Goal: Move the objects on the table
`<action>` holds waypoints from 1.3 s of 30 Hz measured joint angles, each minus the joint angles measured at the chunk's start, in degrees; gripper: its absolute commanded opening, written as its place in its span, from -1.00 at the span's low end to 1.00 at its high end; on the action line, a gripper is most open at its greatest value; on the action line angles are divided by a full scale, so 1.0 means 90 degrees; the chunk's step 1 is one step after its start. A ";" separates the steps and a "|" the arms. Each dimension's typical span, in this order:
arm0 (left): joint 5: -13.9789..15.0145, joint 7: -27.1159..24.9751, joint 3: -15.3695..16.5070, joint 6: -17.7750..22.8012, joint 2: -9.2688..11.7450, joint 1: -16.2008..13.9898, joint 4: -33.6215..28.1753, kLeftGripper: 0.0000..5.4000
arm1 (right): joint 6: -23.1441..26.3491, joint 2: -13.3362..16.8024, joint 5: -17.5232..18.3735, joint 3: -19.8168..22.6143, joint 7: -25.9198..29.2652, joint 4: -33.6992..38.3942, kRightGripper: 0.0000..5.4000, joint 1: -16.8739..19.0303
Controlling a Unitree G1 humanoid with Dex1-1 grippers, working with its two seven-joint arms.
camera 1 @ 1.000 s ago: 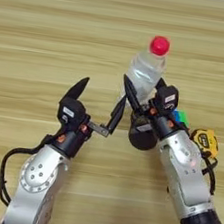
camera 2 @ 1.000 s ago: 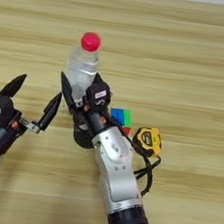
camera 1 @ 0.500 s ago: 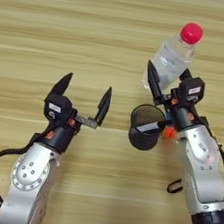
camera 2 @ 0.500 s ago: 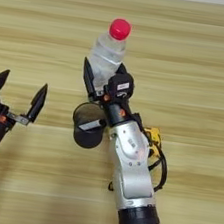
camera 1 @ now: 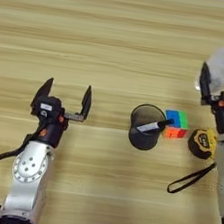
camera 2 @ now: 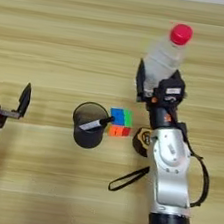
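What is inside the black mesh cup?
The black mesh cup holds a white pen, its black tip leaning over the rim. The pen's lower end and the cup's bottom are hidden.

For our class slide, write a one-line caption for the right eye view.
Right gripper holds the bottle; pen in mesh cup.

Even, bright, diffuse illumination from overhead across the table; no glare patches on the wood. Shadows are soft and short, pooled directly beneath the black mesh cup and along the arms. The plank grain lines run straight to the left and right edges, with little visible distortion. The clear plastic bottle appears slightly soft-edged; near objects remain reasonably sharp.
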State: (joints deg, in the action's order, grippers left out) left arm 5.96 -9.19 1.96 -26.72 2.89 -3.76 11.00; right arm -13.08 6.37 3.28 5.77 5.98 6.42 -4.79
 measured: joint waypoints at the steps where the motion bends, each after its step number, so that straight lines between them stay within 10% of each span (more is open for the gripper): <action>1: 0.0001 -0.0001 0.0010 -0.0063 0.0000 0.0032 0.0094 1.00 | -0.0004 0.0028 -0.0011 0.0077 -0.0055 -0.0012 0.17 0.0032; 20: 0.0035 -0.0027 0.0144 -0.0337 0.0004 0.0165 0.0531 1.00 | -0.0751 0.0340 -0.0616 0.0879 -0.0929 -0.2188 0.17 0.0362; 39: 0.0099 -0.0094 0.0142 -0.0334 0.0006 0.0162 0.0509 1.00 | -0.2682 0.0744 -0.0726 0.0933 -0.1731 -0.6578 0.17 -0.0884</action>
State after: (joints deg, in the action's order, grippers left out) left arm 6.86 -10.03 3.24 -29.72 2.95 -2.30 15.59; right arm -37.21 13.06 -3.26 14.17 -9.61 -52.78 -12.75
